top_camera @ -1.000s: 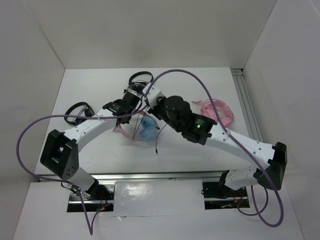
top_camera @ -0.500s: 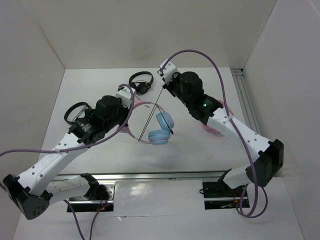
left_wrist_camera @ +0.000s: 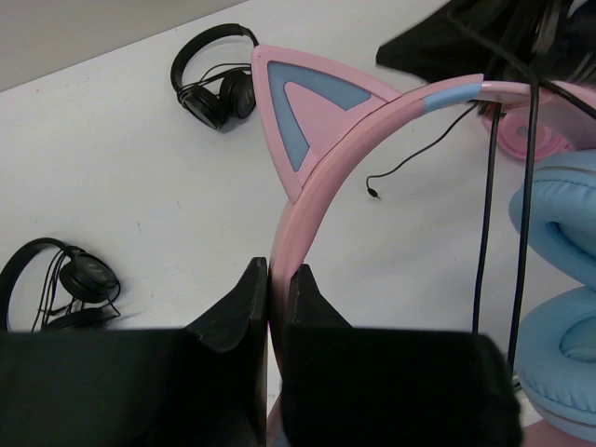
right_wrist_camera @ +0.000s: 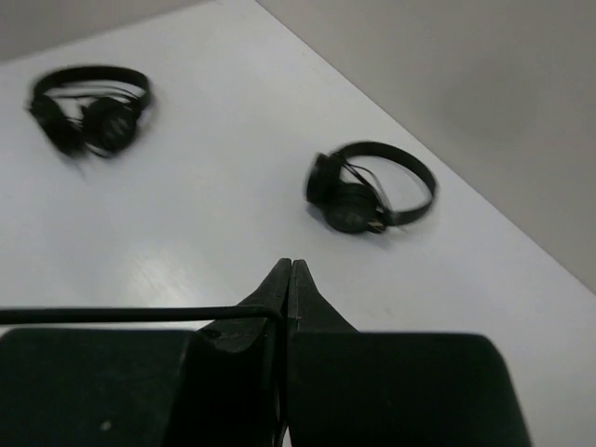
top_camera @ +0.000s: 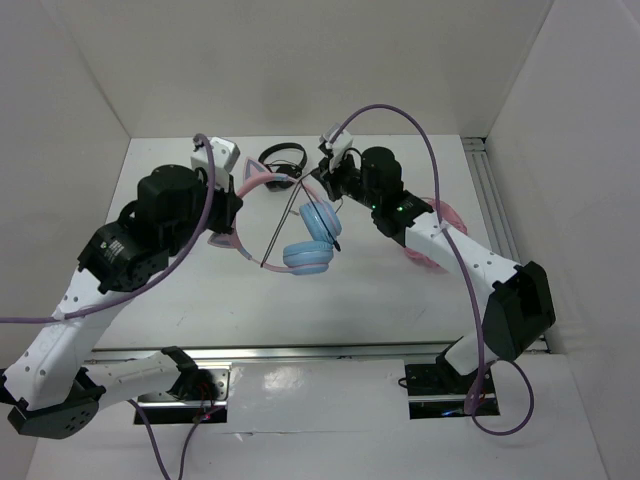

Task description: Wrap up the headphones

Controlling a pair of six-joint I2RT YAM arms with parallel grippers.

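The over-ear headphones with a pink cat-eared headband and light blue ear cups point(top_camera: 305, 243) are held up off the white table point(top_camera: 400, 290), just in front of the small black on-ear headphones point(top_camera: 283, 160) lying near the table's back edge; that black pair is taken as the reference below.

The headband is pinched edge-on between the fingers of the left gripper point(left_wrist_camera: 277, 277), which are closed tight against the pink band just below one cat ear. This grip sits to the left of the black pair and nearer the arm bases. The band is probably gripped there so that the cups hang free and the frame can be turned as a spool.

The thin black cable point(top_camera: 283, 228) is clamped in the right gripper point(right_wrist_camera: 288, 276), whose fingers are pressed together on it, just to the right of the black pair. From there a straight, taut run is drawn down and across the headband's open side. It is likely kept tight so that a turn can be laid without slack. In the left wrist view two strands are seen running past the blue cups, but how many turns are already on cannot be told.

All-pink headphones point(left_wrist_camera: 535, 140) lie well to the right of the black pair, partly hidden by the right arm.
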